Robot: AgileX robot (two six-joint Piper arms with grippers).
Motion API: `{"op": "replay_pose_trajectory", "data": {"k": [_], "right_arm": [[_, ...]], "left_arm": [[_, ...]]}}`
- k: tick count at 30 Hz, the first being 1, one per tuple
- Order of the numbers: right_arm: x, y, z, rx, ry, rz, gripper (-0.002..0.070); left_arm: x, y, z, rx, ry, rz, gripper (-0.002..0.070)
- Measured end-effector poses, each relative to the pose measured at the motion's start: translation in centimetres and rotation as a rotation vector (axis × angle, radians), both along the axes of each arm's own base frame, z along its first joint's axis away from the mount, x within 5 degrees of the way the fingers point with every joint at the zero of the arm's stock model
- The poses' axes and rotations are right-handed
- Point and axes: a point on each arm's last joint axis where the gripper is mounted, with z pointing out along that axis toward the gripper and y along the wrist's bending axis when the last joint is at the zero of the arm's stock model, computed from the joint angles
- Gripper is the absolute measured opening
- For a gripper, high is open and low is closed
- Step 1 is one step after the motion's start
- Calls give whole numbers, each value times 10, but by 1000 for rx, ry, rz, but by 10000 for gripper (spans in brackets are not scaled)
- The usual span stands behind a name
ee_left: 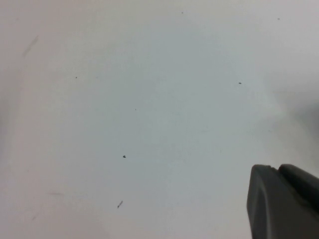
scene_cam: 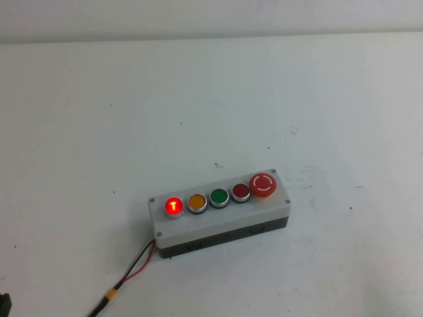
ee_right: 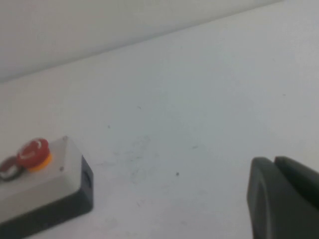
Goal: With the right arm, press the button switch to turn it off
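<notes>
The button switch (scene_cam: 174, 206), a small round flat bright-red translucent push button w/ silver ring, glows lit at the robot's-left end of the row on top of a grey rectangular plastic box w/ dark base (scene_cam: 198, 232). Box lies on the white table (scene_cam: 99, 132), front-centre in the high view, long axis slightly slanted. Next along the row toward the right: amber round button (scene_cam: 197, 202), green round button (scene_cam: 219, 197), darker red flat button (scene_cam: 240, 191), then big red mushroom button on a yellow collar (scene_cam: 262, 183) at the far end. Red & black wires w/ a yellow connector (scene_cam: 135, 269) leave the box's left end toward the near table edge.

Right gripper (ee_right: 284, 199): only a dark finger edge seen in its wrist view, over bare table, well apart from the box's mushroom end; closed. Left gripper (ee_left: 281, 201): same, dark finger edge over bare table; closed.
</notes>
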Motion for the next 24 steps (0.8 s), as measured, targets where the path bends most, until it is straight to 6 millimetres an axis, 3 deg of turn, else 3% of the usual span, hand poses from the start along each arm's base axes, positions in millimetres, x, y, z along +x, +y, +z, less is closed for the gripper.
{"op": "replay_pose_trajectory", "data": {"k": [6,14,17,20,24], "right_arm": [[1,-1,12,302,-78,-44,-16],[1,2,14,479,-54,-31,-16],[-3,11,30,463,3,67,-15],[-1,20,62,377,111,164,-15],[20,31,93,204,402,280,-15]], "left_arm": [[0,0,0,0,0,0,-2],[0,0,0,0,0,0,-2],[0,0,0,0,0,0,-2],[0,0,0,0,0,0,-2],[0,0,0,0,0,0,-2]]}}
